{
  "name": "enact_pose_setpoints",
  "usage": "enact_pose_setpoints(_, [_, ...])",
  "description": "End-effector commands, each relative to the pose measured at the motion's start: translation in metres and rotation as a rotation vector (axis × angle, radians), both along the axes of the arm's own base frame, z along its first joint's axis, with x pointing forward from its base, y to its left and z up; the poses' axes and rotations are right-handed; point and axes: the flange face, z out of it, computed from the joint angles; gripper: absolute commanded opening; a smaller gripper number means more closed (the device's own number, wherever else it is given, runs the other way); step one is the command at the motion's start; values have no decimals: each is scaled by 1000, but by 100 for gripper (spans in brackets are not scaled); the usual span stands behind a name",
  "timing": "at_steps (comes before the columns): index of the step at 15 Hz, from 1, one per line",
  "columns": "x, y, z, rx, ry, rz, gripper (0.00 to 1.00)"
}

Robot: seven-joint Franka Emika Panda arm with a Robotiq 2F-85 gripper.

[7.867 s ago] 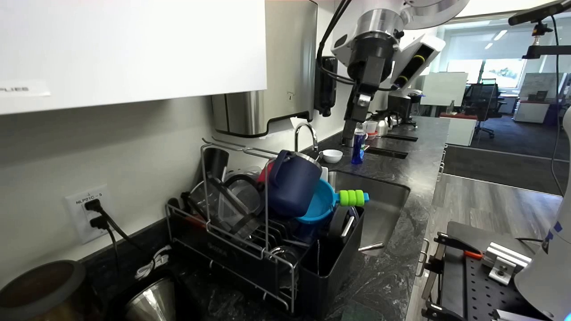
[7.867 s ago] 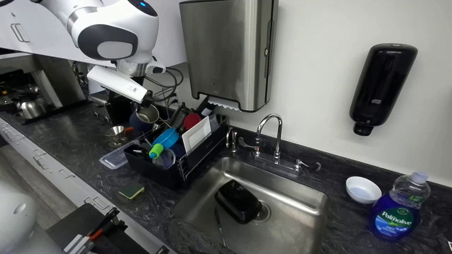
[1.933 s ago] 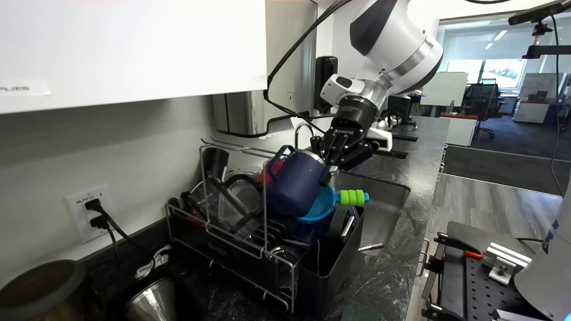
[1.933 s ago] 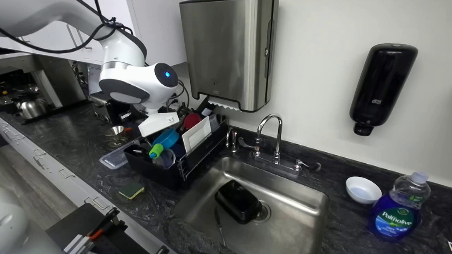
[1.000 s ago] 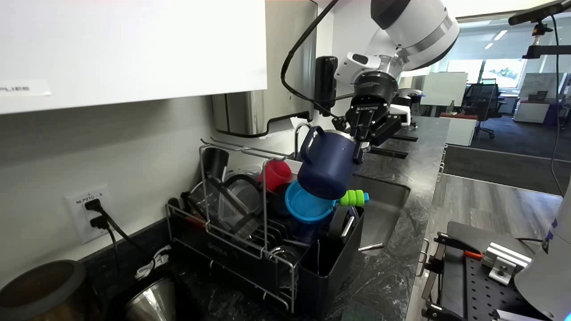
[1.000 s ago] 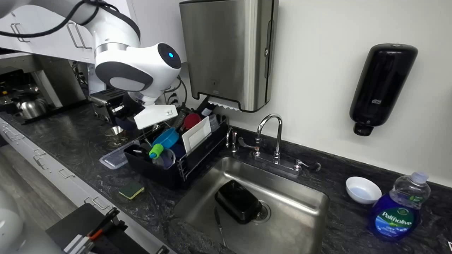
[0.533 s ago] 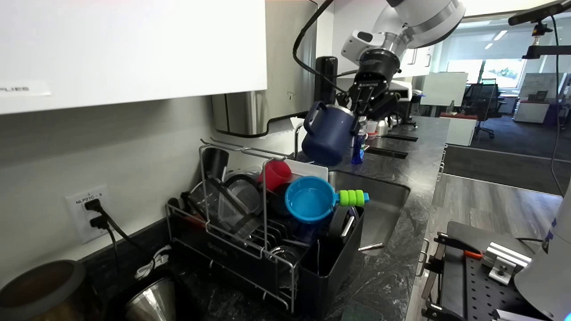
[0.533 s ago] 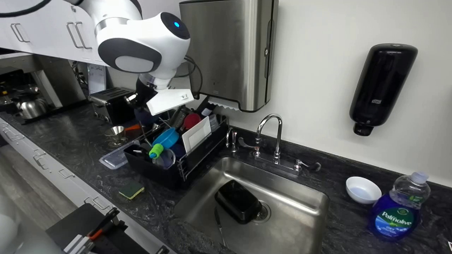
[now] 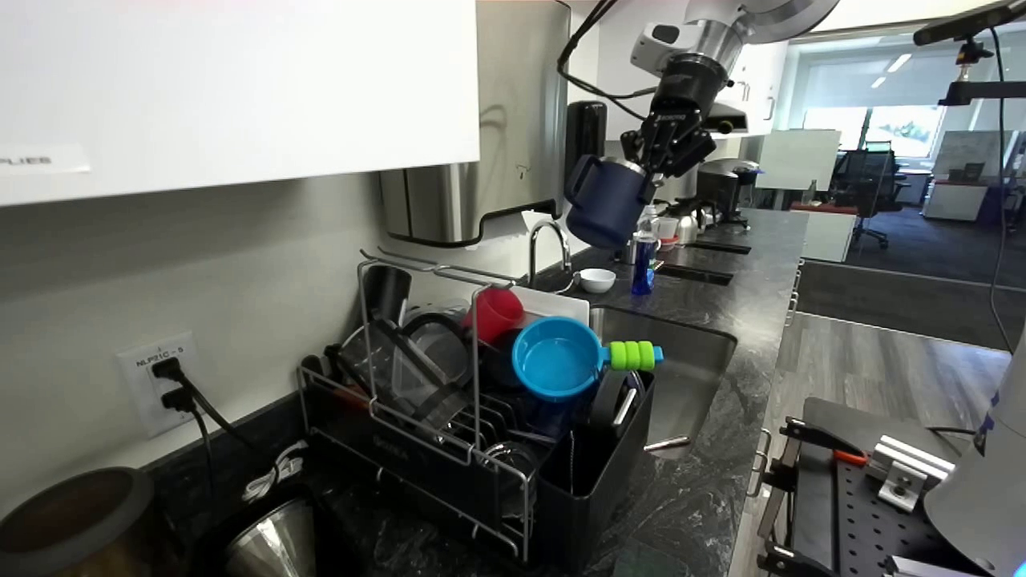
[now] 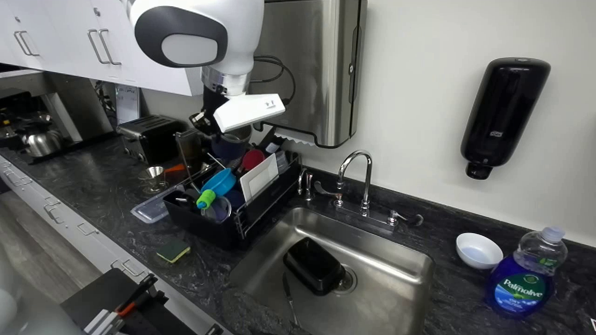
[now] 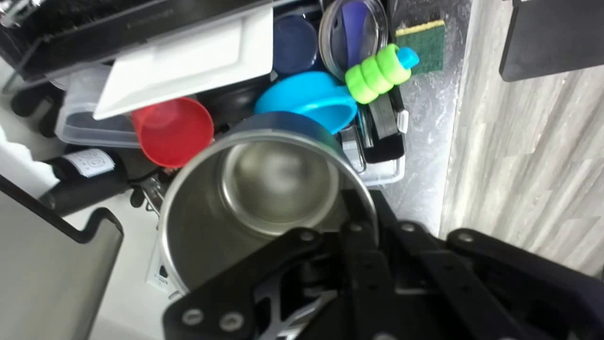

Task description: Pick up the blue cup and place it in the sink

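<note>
In the wrist view my fingers [image 11: 361, 250] pinch the wall of the navy steel-lined mug [image 11: 278, 184], one inside its mouth and one outside, the gap no wider than that wall. Beneath it show a red cup [image 11: 174, 132], a white rectangular plate [image 11: 188, 54] and a blue scoop [image 11: 304, 94].

In an exterior view the mug hangs tilted, clear above the dish rack [image 9: 433, 473]. I hold it by one edge, so I expect it could swivel; I would move smoothly and let nothing bump it.

In an exterior view the mug, partly hidden by my white wrist housing [image 10: 249, 111], is above the rack and not yet over the sink [image 10: 386, 302]. I judge the step in hand to be the carry across. I should pass high over the plate, steer short of the faucet [image 10: 368, 186], then descend to bare steel beside the black tub [image 10: 314, 266] and knife [image 10: 287, 286]. There I would straighten the mug, let its base settle, and only then spread my fingers and lift away along the wall.
</note>
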Motion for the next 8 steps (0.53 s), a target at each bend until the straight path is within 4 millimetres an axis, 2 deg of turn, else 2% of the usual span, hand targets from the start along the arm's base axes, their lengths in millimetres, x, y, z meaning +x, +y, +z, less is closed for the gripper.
enact_pose_setpoints(1, [8,-30,3,-97,-24,-80,2])
enact_pose_setpoints(5, [12,-71,-12,-193,-36,-165,2])
enact_pose_setpoints(8, [14,-89,-22,-239,-25,-177,2])
